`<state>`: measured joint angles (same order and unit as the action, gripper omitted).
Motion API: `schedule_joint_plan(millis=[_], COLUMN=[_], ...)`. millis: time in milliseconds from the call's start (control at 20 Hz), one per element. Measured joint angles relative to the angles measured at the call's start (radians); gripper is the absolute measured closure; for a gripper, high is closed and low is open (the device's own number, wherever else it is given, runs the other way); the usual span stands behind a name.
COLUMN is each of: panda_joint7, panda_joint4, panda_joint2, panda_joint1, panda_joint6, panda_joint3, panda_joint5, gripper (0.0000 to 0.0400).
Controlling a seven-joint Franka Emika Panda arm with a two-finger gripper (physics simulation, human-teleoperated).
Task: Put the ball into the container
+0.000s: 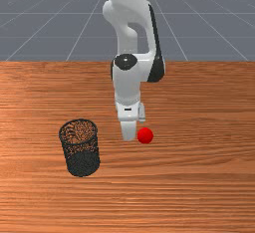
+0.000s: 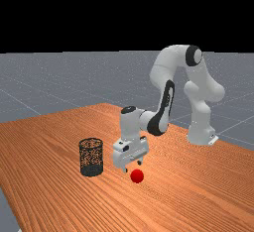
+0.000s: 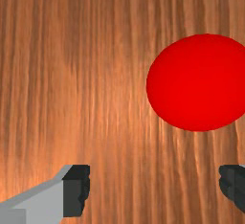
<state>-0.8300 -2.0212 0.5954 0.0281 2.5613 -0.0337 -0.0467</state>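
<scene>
My gripper hangs low over the table in the far view, its two fingertips apart. The red ball lies on the wood right by it, slightly below the fingertips in that picture. From the front, the ball appears just to the right of the hand's lower end. Looking down past the open gripper, I see the ball off to one side of the fingers' middle line, not between the pads. The container, a black mesh basket, stands upright at the front view's left, with its round top open.
The orange-brown wooden table carries the ball and the basket. In the far view, the basket stands a short way left of my hand, its rim about level with the hand's body in the picture.
</scene>
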Motion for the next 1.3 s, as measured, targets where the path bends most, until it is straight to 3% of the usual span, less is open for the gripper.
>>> schedule_joint_plan(millis=[250, 350, 550, 750, 800, 850, 950, 1000, 1100, 1300], panda_joint7=[-0.017, 0.027, 0.04, 0.072, 0.034, 0.074, 0.052, 0.051, 0.036, 0.038], panda_joint4=[-0.014, 0.018, 0.025, 0.028, 0.029, 0.036, 0.053, 0.066, 0.057, -0.003], panda_joint2=[-0.024, 0.003, 0.073, 0.072, 0.073, 0.082, 0.101, 0.109, 0.096, -0.046], panda_joint1=[0.008, -0.024, -0.027, -0.046, -0.027, -0.05, -0.046, -0.046, -0.032, -0.029], panda_joint6=[-0.011, -0.036, 0.049, 0.052, 0.051, 0.064, 0.11, 0.126, 0.125, 0.062], panda_joint3=[-0.031, 0.001, 0.004, 0.006, -0.017, 0.003, 0.0, 0.0, -0.001, -0.001], panda_joint5=[-0.031, 0.007, 0.0, -0.003, -0.012, -0.004, 0.004, 0.006, 0.004, 0.003], gripper=[0.0, 0.0, 0.0003, 0.0002, 0.0001, 0.0015, 0.0134, 0.0043, 0.0015, 0.0002])
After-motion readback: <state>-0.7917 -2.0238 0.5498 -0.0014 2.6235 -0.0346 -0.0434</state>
